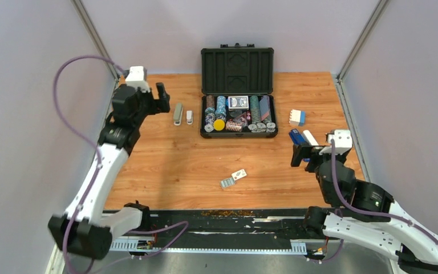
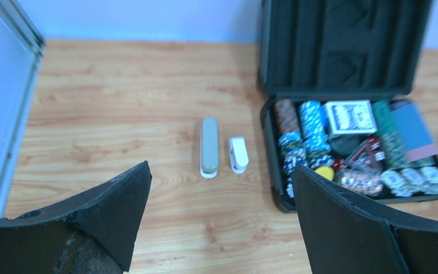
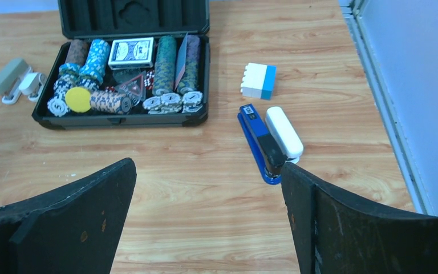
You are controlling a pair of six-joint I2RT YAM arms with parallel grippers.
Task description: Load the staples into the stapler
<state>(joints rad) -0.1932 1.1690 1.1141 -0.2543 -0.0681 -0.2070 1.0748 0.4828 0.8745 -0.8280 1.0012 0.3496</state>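
One stapler point(image 1: 178, 113) far left, near case point(image 1: 237, 69) | staples point(image 1: 227, 182) mid-table, well apart

The right gripper point(image 3: 208, 165) sits low in the shot, its two black fingers point(image 3: 74, 222) spread wide with only wooden table point(image 3: 205, 228) showing between them. Up top there's an open black case point(image 3: 120, 120) packed with poker chips point(image 3: 94, 54) and a card deck point(image 3: 131, 52). The grey-olive stapler point(image 3: 7, 76) lies way off by the left edge, with a small white piece point(image 3: 31, 84) right beside it; can't tell if they touch. Right of the case is a white-and-blue block point(image 3: 258, 80). Nearer, there's a dark blue stapler point(image 3: 256, 137) with a white oblong thing point(image 3: 284, 132) lying against it, close to the right-hand fingertip.
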